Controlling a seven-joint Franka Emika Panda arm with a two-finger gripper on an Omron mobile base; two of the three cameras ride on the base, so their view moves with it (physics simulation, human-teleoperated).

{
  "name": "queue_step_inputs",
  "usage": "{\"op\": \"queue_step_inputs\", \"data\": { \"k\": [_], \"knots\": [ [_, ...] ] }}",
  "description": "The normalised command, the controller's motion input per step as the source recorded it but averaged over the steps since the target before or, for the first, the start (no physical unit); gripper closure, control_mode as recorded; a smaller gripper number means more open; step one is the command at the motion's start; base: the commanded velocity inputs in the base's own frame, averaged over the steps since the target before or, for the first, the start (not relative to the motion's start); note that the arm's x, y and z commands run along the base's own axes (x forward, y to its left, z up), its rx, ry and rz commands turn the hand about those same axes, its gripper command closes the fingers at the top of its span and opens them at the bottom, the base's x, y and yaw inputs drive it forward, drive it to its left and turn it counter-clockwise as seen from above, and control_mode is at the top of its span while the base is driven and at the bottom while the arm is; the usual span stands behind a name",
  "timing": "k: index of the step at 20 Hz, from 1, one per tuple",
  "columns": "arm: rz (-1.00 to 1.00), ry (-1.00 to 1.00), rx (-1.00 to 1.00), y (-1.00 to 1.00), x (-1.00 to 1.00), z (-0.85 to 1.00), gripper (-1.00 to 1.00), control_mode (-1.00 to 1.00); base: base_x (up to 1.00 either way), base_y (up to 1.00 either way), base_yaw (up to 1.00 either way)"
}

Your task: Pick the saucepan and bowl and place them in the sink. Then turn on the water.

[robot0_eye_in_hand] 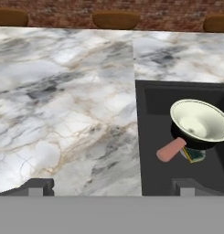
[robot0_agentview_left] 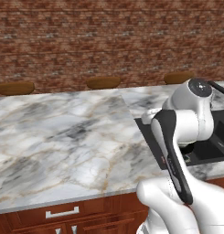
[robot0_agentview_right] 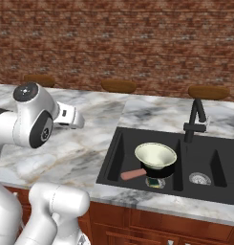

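Note:
The black double-basin sink [robot0_agentview_right: 113, 160] is set in the marble counter at the right. In its left basin stands the black saucepan [robot0_agentview_right: 161, 171] with its salmon-pink handle [robot0_eye_in_hand: 171, 149] pointing toward the counter's front. The cream bowl [robot0_eye_in_hand: 198, 120] rests upright inside the saucepan. My gripper [robot0_eye_in_hand: 112, 187] is open and holds nothing. It hovers over the counter's front edge, just left of the sink's left rim and apart from both vessels. No water is in view at the arched black faucet [robot0_agentview_right: 195, 119].
A small green-and-yellow item [robot0_agentview_right: 155, 183] lies under the saucepan. The right basin holds a steel drain [robot0_agentview_right: 200, 178]. Brown round stools [robot0_agentview_right: 118, 86] line the counter's far side before a brick wall. Bare marble [robot0_agentview_left: 63, 132] stretches left of the sink.

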Motion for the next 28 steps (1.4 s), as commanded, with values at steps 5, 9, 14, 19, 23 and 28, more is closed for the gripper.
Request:
{"op": "queue_step_inputs", "data": {
  "k": [5, 9, 14, 19, 23, 28],
  "knots": [
    [0.0, 0.0, 0.0, 0.21, -0.11, 0.18, -1.0, -1.0, 0.0, 0.0, 0.0],
    [0.0, 0.0, 0.0, 0.0, -0.21, 0.12, -1.0, -1.0, 0.0, 0.0, 0.0],
    [0.0, 0.0, 0.0, -0.07, -0.24, 0.03, -1.0, -1.0, 0.0, 0.0, 0.0],
    [0.0, -0.02, 0.0, -0.03, -0.1, 0.05, -1.0, -1.0, 0.0, 0.0, 0.0],
    [0.0, -0.04, 0.0, -0.07, 0.0, 0.01, -1.0, -1.0, 0.0, 0.0, 0.0],
    [-0.01, -0.03, 0.0, -0.12, 0.0, 0.01, -1.0, -1.0, 0.0, 0.0, 0.0]
  ]
}}
